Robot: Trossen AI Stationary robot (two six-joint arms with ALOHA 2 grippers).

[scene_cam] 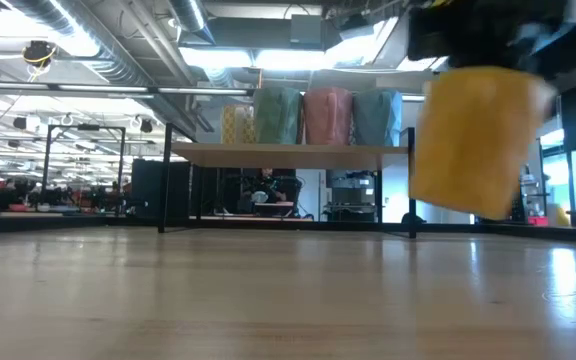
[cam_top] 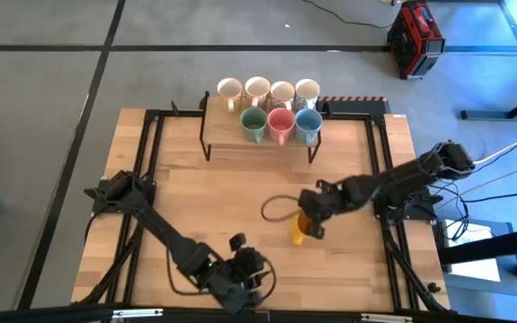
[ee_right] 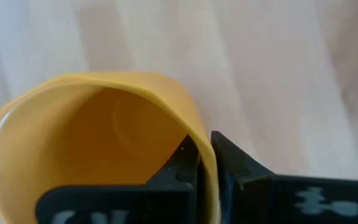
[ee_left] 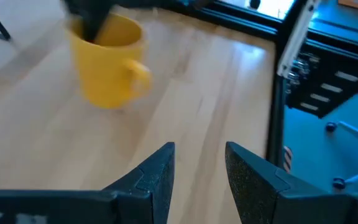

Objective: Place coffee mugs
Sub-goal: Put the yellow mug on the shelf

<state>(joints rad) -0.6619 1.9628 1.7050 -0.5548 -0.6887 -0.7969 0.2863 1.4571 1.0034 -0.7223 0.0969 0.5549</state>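
1. The right hand (cam_top: 309, 226) pinched the wall of the yellow mug (cam_top: 300, 230), one finger inside the cup and the other outside its rim, the fingers closed tight on it.
2. In the low view the yellow mug (scene_cam: 476, 140) hung clear of the bench (scene_cam: 268, 300), its base tilted and off the wood.
3. From the right hand's own camera the mug (ee_right: 98, 143) sat directly under the fingers (ee_right: 235, 165), its mouth open towards the lens.
4. Beyond that hand, at the far edge of the bench, a low shelf (cam_top: 258, 139) carried seven other mugs: four cream ones (cam_top: 267, 91) in the back row, and a green (cam_top: 253, 123), a pink (cam_top: 281, 122) and a blue one (cam_top: 309, 122) in front.
5. The left hand (ee_left: 199, 180) waited near the front edge of the bench, its fingers parted and empty, with the yellow mug (ee_left: 107, 61) ahead of it and well apart.
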